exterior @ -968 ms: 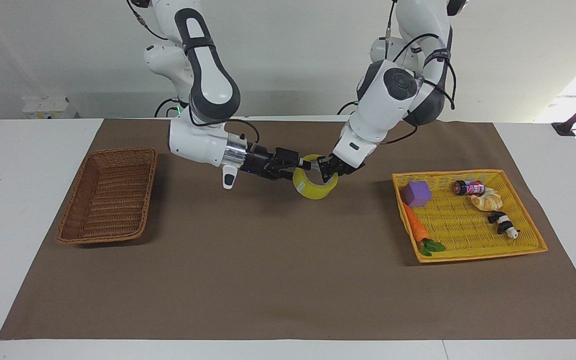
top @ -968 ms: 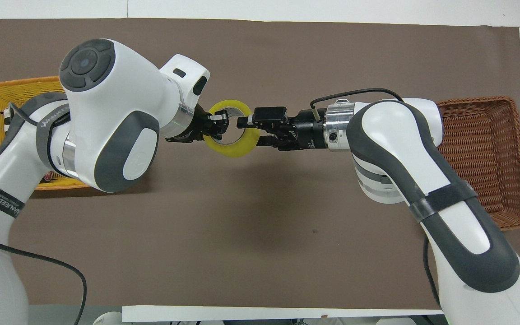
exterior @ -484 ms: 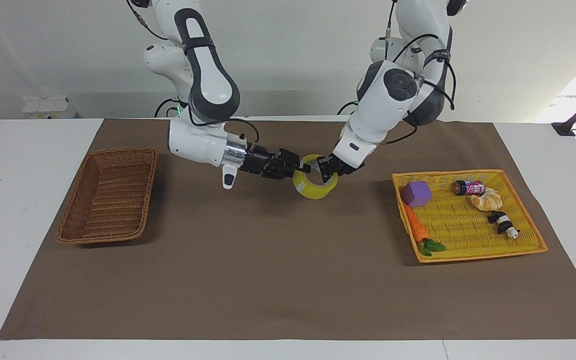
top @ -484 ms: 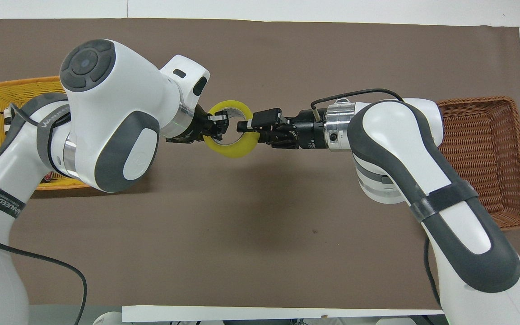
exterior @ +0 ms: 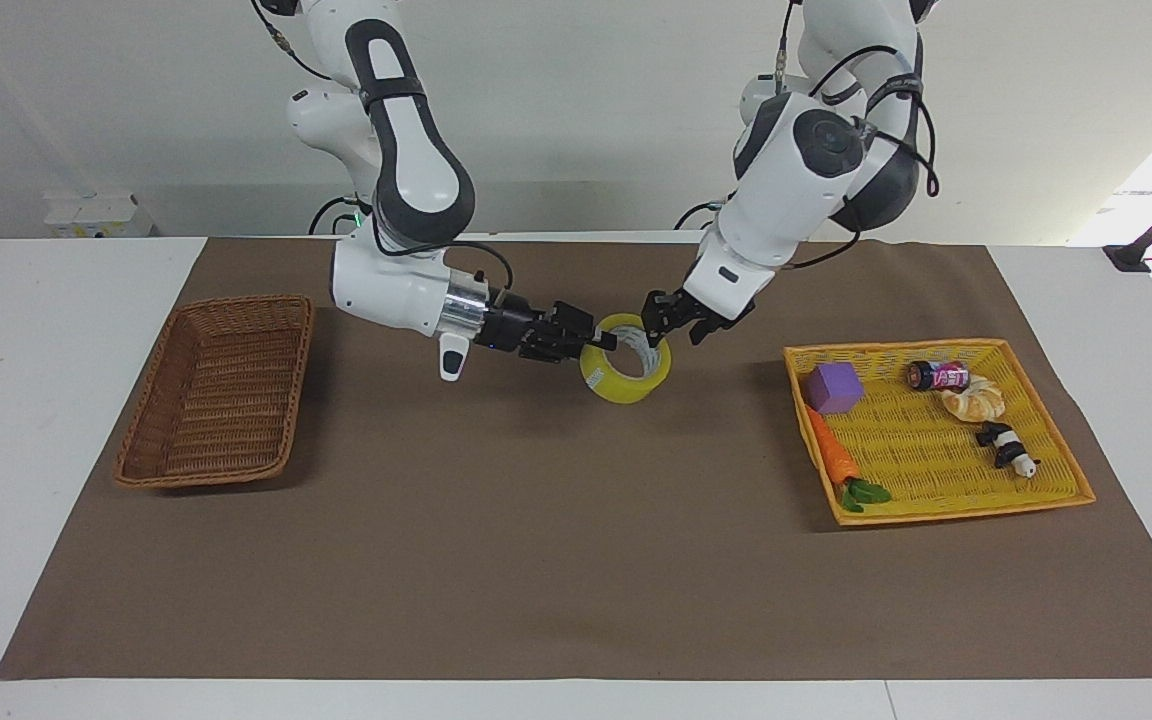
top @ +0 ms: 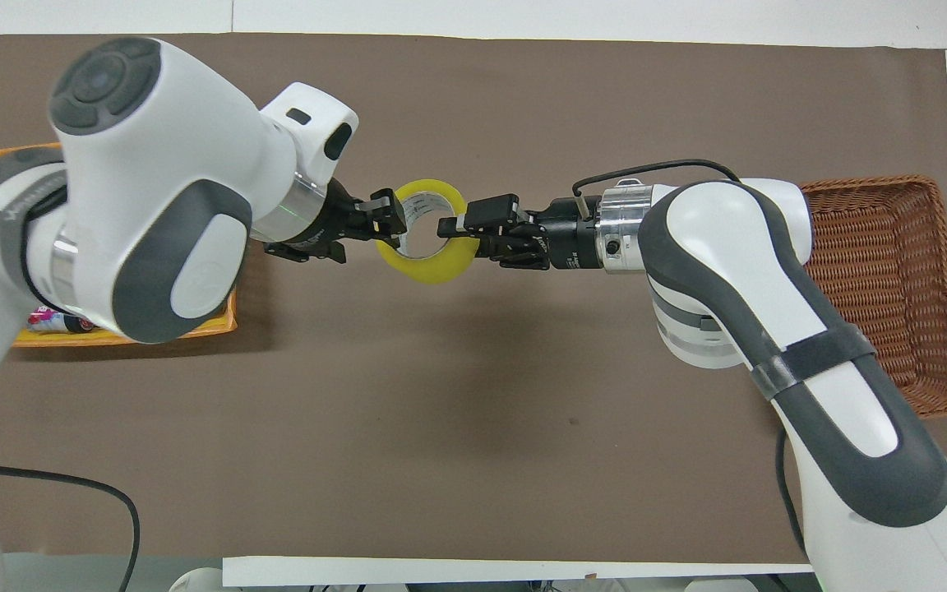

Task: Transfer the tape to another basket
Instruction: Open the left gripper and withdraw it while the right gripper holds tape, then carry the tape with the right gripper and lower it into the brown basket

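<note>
The left arm has pulled up and back toward its own end of the table, and its left gripper (exterior: 674, 318), which a second ago gripped the tape (exterior: 625, 372), now hangs just off the roll's rim with its fingers parted and empty. The right arm reaches in level from the basket's end, and the right gripper (exterior: 604, 340) is clamped across the wall of the roll, one finger over its upper face and one under its lower face. The tape hangs in the air over the middle of the brown mat (exterior: 576, 560), between the two hands, its open hole facing up and tilted.

The basket (exterior: 218, 390) lies well apart toward the right arm's end, its long axis running nearer-to-farther from the robots. The carry ahead looks to be a sideways sweep by the right arm alone along the table to that basket. The yellow tray (exterior: 1061, 440) keeps its toys.
</note>
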You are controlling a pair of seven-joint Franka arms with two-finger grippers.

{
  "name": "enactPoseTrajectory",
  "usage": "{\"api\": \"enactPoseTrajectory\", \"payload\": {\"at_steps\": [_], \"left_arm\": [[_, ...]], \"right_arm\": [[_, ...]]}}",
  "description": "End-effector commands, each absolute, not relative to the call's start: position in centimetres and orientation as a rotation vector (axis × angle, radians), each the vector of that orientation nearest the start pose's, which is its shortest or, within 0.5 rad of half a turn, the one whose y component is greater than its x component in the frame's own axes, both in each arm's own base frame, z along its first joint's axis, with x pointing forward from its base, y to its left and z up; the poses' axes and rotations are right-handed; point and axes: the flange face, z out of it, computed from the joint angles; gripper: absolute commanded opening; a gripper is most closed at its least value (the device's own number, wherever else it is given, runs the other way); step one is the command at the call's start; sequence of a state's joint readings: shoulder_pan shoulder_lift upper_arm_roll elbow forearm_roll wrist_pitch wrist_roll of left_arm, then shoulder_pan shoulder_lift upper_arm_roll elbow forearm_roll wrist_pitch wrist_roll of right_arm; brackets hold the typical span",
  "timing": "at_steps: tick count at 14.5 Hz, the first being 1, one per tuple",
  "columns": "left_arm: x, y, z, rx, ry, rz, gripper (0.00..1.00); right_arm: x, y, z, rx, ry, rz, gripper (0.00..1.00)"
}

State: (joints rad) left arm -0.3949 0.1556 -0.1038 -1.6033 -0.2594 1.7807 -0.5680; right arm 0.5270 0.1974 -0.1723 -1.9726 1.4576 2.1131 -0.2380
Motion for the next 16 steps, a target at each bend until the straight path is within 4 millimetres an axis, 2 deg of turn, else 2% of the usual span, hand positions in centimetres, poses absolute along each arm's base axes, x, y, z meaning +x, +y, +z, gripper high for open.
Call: {"api": "enactPoseTrajectory", "payload": {"at_steps": [1, 3, 5, 6, 7, 9, 12, 13, 14, 15, 16], "left_arm": [[54.7, -23.0, 57.2, -3.380, -0.193, 0.173, 1.00], [56.9, -15.7, 57.0, -3.374, -0.183, 0.138, 1.00], [58.6, -7.2, 56.7, -3.294, -0.085, 0.060, 1.00], [59.1, -4.0, 56.4, -3.271, 0.024, 0.030, 1.00], [59.0, -1.4, 56.3, -3.243, 0.099, 0.023, 1.00], [58.9, 2.1, 55.9, -3.230, 0.045, 0.023, 1.00], [59.1, 3.3, 56.0, -3.228, 0.014, -0.009, 1.00], [59.0, 3.9, 56.0, -3.228, -0.003, -0.004, 1.00], [58.9, 3.7, 56.0, -3.229, 0.000, 0.011, 1.00], [58.7, 2.7, 56.0, -3.230, 0.028, 0.034, 1.00], [58.7, 1.4, 56.2, -3.217, 0.073, 0.037, 1.00]], "right_arm": [[55.9, 24.5, 40.5, -1.940, 0.273, 0.110, 0.00], [57.1, 20.3, 40.5, -1.967, 0.220, 0.098, 0.00], [58.5, 14.1, 41.3, -2.028, 0.155, 0.084, 0.00], [58.9, 11.0, 41.5, -2.046, 0.137, 0.082, 0.00], [59.0, 7.3, 41.5, -2.059, 0.136, 0.068, 0.00], [58.5, -0.8, 41.0, -2.107, 0.126, 0.029, 0.00], [55.9, -13.0, 41.8, -2.196, 0.024, 0.020, 0.00], [54.7, -16.2, 41.6, -2.217, 0.003, 0.028, 0.00], [52.8, -19.8, 41.4, -2.230, -0.023, 0.038, 0.00], [51.5, -22.5, 41.5, -2.244, -0.045, 0.040, 0.00], [50.8, -25.8, 40.5, -2.264, -0.076, 0.060, 0.00]]}}
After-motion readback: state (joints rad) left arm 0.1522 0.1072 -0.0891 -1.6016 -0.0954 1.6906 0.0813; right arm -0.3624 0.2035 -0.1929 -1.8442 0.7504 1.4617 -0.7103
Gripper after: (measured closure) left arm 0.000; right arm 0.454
